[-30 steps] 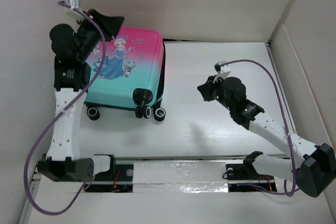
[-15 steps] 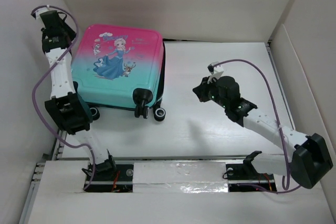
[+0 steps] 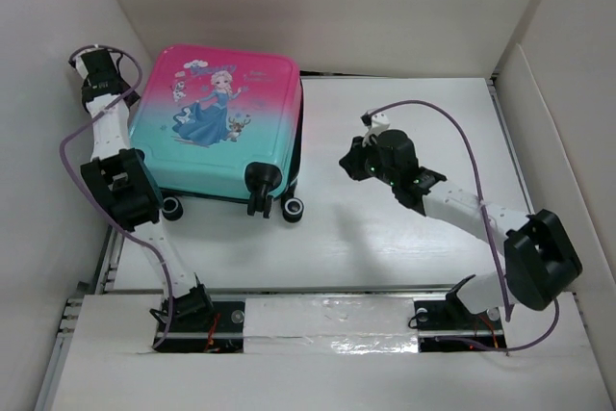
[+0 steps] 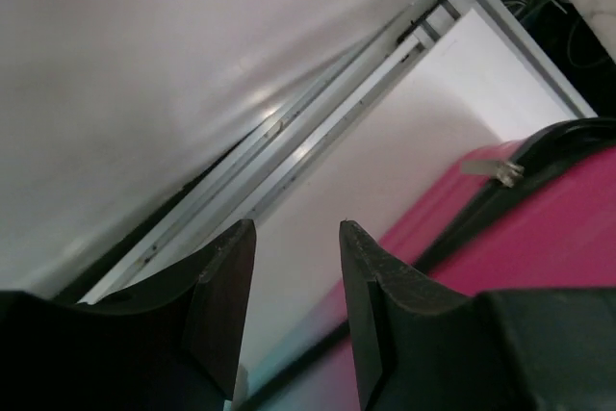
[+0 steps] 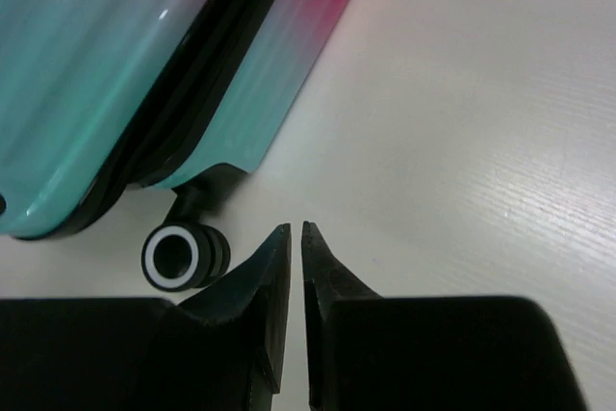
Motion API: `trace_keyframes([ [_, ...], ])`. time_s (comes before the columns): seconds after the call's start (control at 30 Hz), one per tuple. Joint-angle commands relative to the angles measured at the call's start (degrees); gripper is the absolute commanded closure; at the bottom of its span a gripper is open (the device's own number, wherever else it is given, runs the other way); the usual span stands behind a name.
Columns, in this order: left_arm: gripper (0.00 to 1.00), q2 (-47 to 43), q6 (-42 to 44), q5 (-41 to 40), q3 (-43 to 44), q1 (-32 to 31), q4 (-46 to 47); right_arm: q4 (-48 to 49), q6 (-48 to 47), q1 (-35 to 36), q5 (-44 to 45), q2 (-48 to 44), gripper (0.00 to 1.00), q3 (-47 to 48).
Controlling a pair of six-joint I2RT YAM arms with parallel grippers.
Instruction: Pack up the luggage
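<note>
The luggage (image 3: 219, 127) lies flat and closed at the back left of the table, pink at its far end, teal near its wheels (image 3: 292, 209), princess print up. My left gripper (image 4: 296, 228) is open and empty, beside the suitcase's pink far-left corner (image 4: 558, 238), where a metal zipper pull (image 4: 493, 170) shows. In the top view it sits by the left wall (image 3: 96, 79). My right gripper (image 5: 296, 230) is shut and empty, low over the table just right of the suitcase's teal end (image 5: 115, 55) and one wheel (image 5: 178, 257); it also shows in the top view (image 3: 350, 165).
White walls close in the table on the left (image 3: 38, 141), the back and the right (image 3: 563, 141). A metal rail (image 4: 318, 122) runs along the table's left edge beside the left gripper. Bare tabletop (image 3: 423, 122) lies right of the suitcase.
My left arm has swung off the suitcase top to the left wall side, then dropped a long way. My right gripper has moved left toward the suitcase's wheel end. The suitcase has not moved.
</note>
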Motion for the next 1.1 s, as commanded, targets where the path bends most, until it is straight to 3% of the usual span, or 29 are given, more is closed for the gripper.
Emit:
trace_keyframes([
  [0.0, 0.63, -0.94, 0.97, 2.61, -5.12, -0.81, 2.44, 3.94, 0.64, 0.46, 1.2, 3.24, 0.82, 4.95],
  [0.27, 0.65, -5.51, -1.39, 11.41, -21.13, -3.36, 7.98, 0.96, 0.72, -1.47, 7.36, 13.52, 0.71, 15.4],
  [0.4, 0.68, -12.53, -7.36, 20.97, -39.81, -4.85, 19.11, -0.1, 0.81, -2.79, 7.8, 17.65, 0.66, 19.54],
  [0.57, 0.68, -19.92, -9.4, 21.53, -46.72, -10.03, 20.3, -1.68, -0.41, -4.19, 7.01, 18.72, 0.65, 20.6],
  [0.77, 0.67, -32.92, -13.95, 21.79, -56.02, -22.24, 22.75, -3.96, -2.88, -7.26, 5.96, 17.75, 0.62, 22.09],
  [0.93, 0.66, -45.03, -18.18, 16.96, -66.22, -34.44, 26.09, -5.28, -6.21, -11.22, -2.2, 20.03, 0.59, 25.6],
  [1.07, 0.65, -54.01, -22.84, 15.64, -74.83, -39.99, 28.37, -8.01, -7.45, -12.81, -6.26, 24.6, 0.59, 32.45],
])
